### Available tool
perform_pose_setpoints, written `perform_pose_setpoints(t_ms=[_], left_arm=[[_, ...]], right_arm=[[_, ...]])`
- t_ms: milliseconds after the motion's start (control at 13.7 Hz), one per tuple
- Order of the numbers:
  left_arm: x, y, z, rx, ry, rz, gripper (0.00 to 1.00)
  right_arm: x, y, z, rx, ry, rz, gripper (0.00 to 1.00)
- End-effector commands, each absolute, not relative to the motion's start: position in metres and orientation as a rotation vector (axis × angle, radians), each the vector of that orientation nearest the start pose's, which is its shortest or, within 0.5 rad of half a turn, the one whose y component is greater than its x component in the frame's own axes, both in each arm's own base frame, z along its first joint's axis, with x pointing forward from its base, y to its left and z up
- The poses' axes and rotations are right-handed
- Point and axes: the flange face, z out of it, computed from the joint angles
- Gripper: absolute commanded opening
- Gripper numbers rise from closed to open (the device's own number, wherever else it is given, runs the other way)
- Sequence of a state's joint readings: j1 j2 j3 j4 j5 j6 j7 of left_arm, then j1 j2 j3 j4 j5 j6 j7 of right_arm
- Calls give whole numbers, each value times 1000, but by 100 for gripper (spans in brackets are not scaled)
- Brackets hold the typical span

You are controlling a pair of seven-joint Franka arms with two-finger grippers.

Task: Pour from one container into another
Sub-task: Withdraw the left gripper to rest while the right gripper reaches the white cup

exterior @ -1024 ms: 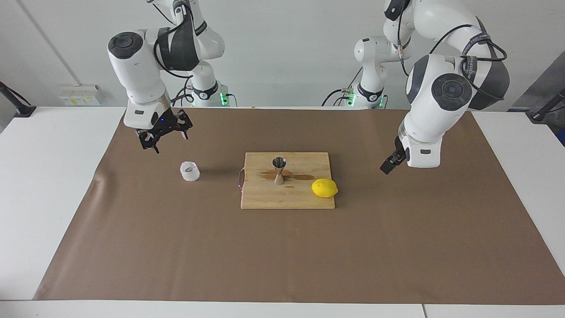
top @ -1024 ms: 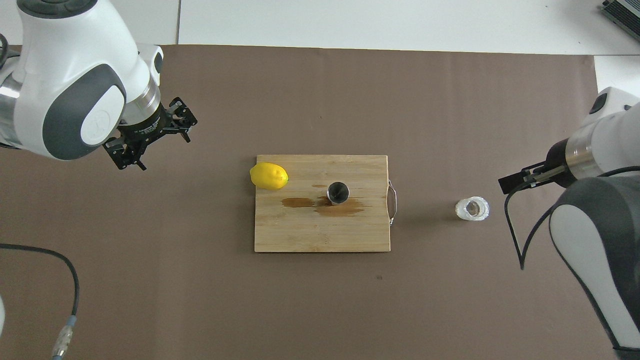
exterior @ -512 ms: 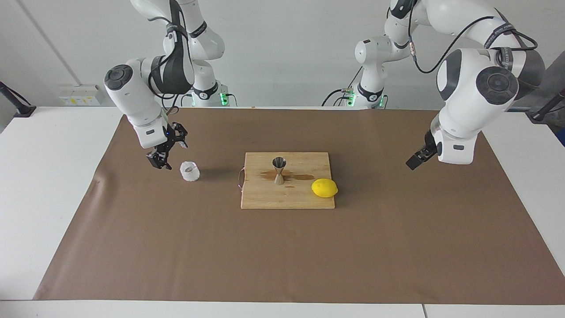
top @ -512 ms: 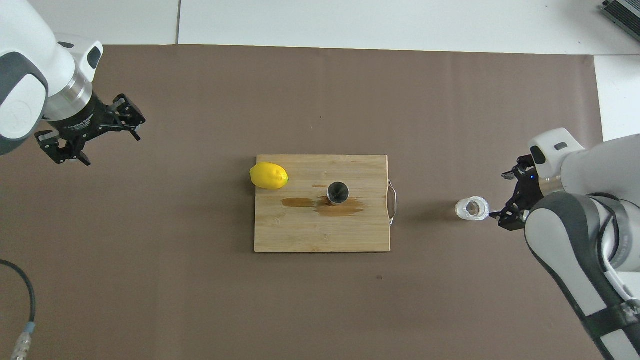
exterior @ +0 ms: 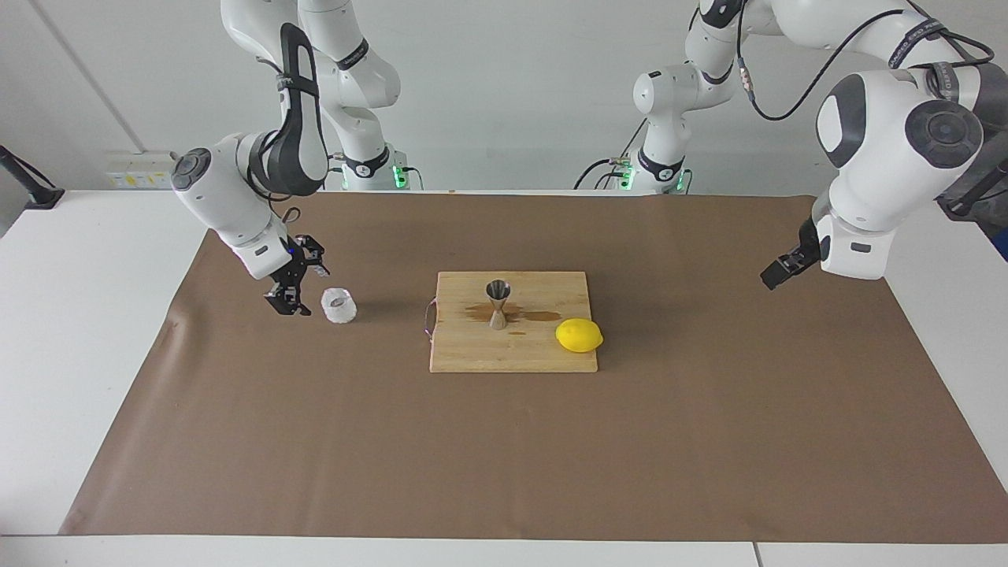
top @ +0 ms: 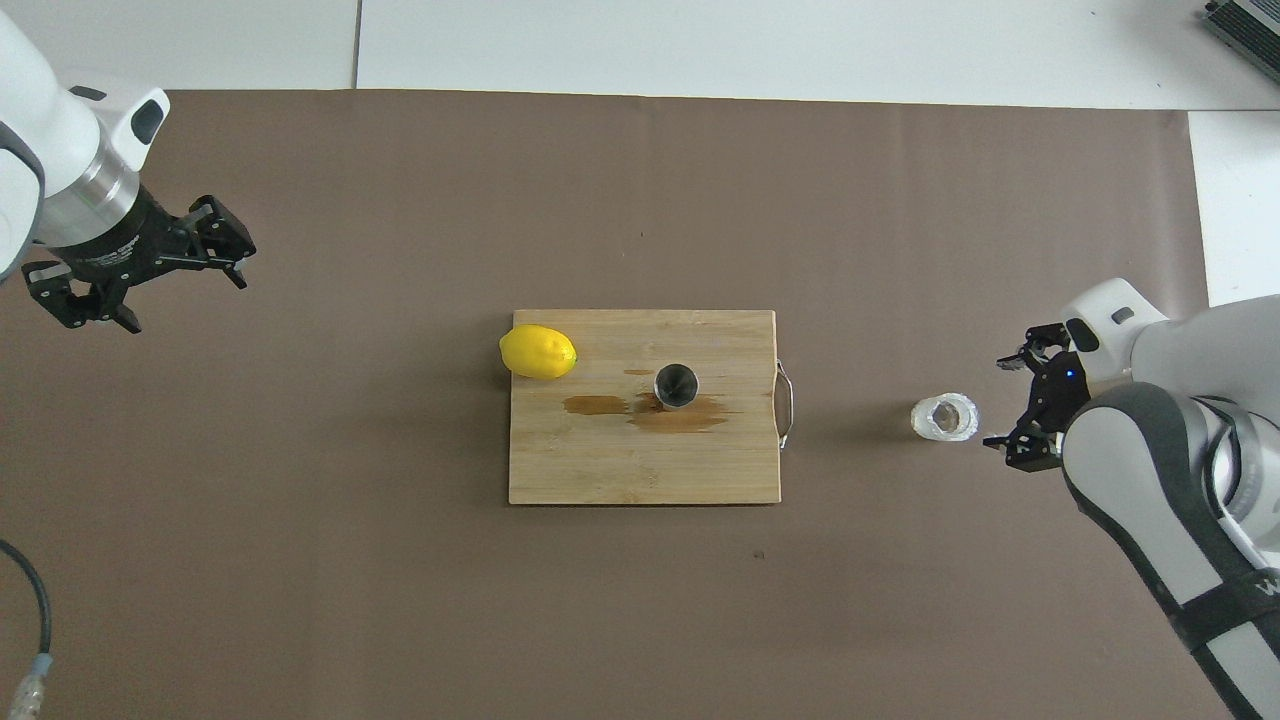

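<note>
I have the right gripper (exterior: 298, 288) low beside the white cup (exterior: 339, 305), on the side toward the right arm's end of the table, with its fingers spread wide and nothing between them. The cup stands upright on the brown mat (exterior: 504, 457), roughly midway between the table's two long edges, and there is a clear gap between it and the gripper.

To do the grasp well I would slide in level so one finger passes on each side of the bumpy wall, then close around the middle of the wall, not the rim, which looks thin and translucent and might flex or slip. I would close gently and lift straight up before travelling to the steel jigger (exterior: 498, 303), which stands upright on the cutting board (exterior: 512, 354) at the middle of the table. Its mouth is narrow, so the pour needs a slow tilt right above it; brown stains already lie on the board around its foot.

The left gripper (top: 140, 265) is drawing back through the air over the mat near the left arm's end of the table, open and empty.

I cannot tell what, if anything, is in the cup or the jigger. From above, the right arm's own body covers part of its gripper. A lemon (exterior: 579, 335) sits at the board's edge
</note>
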State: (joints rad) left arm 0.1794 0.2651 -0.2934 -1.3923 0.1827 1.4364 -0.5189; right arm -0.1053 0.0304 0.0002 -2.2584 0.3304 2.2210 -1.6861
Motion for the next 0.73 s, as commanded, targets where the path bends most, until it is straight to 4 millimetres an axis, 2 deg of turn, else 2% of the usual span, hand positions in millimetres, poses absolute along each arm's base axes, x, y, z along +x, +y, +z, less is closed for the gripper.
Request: perform_pose_setpoints(t_ms=[0,146,439,659], left_arm=[[595,-3,557,-2930,-570,277,100],[591,19,562,-2960,-524,285,100],[583,59,574,-3133,-443,284,100],[586,62,579,-3186,-343,236,100]], right_arm=[[509,-54,328,-2189,-1878,-290,100],[505,-62,320,-2145,-1909,-303,100],[503,-65,300,-2079,-1962,-375,100],[501,-63,290,-2058,-1958,-423,100]])
